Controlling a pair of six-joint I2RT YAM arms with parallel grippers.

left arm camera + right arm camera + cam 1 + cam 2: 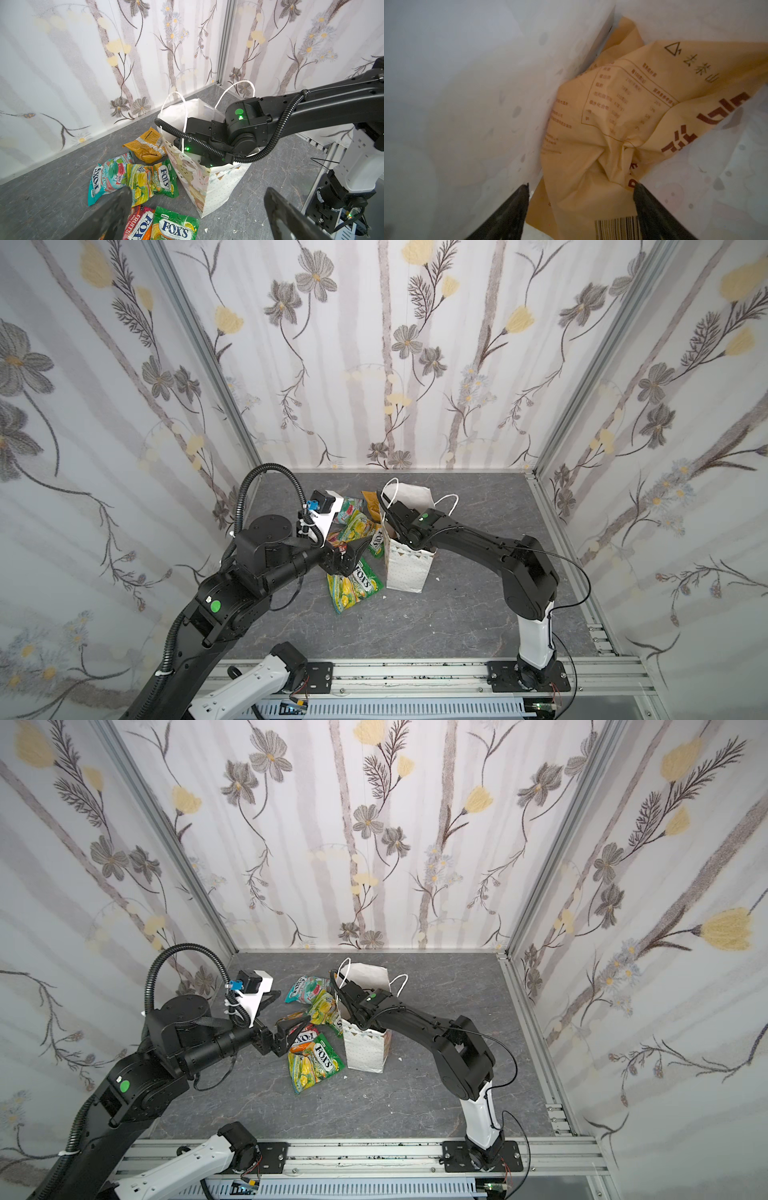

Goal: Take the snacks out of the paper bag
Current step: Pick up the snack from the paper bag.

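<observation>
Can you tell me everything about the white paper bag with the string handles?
The paper bag is white paper with tiny dots, little triangles and pale cartoon animals on one side. Two white cord handles stick up. It stands upright and open on the grey table. The right gripper reaches inside, where an orange-tan pouch lies. Snack packets lie beside it.

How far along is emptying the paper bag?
Done: five snacks lie on the table beside the paper bag: teal packet, green packet, second green packet, red packet, chip bag. In hand: the right gripper is inside the bag, jaws open either side of the orange-tan pouch, not gripping. Remaining: lift that pouch out. The left gripper hovers open above the packets.
</observation>
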